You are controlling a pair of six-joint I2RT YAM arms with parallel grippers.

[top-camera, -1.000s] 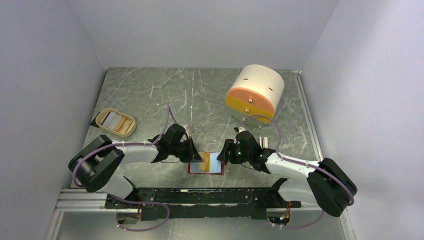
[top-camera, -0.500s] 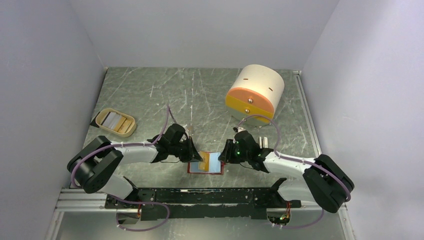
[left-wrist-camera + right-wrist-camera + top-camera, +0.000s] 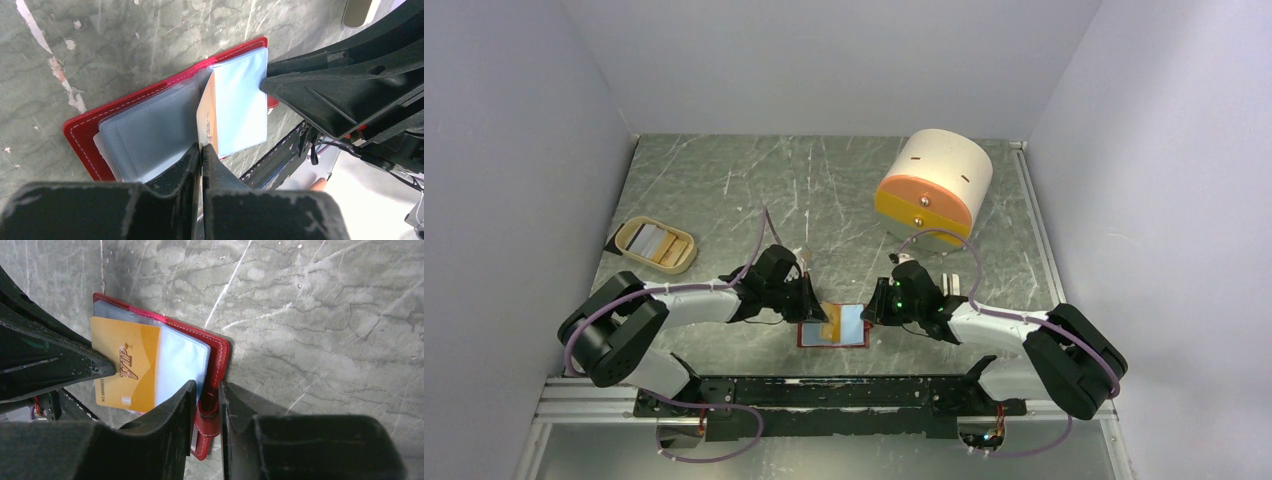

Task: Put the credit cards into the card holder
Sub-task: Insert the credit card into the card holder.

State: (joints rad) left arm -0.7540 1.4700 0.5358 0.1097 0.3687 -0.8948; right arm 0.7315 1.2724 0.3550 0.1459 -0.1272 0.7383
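- Your L gripper (image 3: 202,150) is shut tight on 1 gold card (image 3: 125,365).
- The card stands tipped over the open card holder (image 3: 80,132), its low edge at the blue pockets by the fold. Can't tell if it's in a pocket yet.
- Your R gripper (image 3: 206,400) is narrow, w/ the holder's red edge and snap tab between the fingers. Can't tell if it pinches.
- The holder lies flat on the table (image 3: 724,180), at the near edge, between both arms.
- What could go wrong, I think:
  - If you push w/o a firm hold on the R side, the holder may slide or fold up.
  - If you miss the pocket mouth, the card may bend or pop out.
  - The 2 grippers are v. close, so they may bump.
- Count:
  - 1 holder.
  - 1 gold card in the gripper.
  - 1 tray (image 3: 690,250) w/ more cards (image 3: 652,240): at least 2, too small to be sure.
  - 1 big cylinder (image 3: 934,170).
  - 2 grippers.
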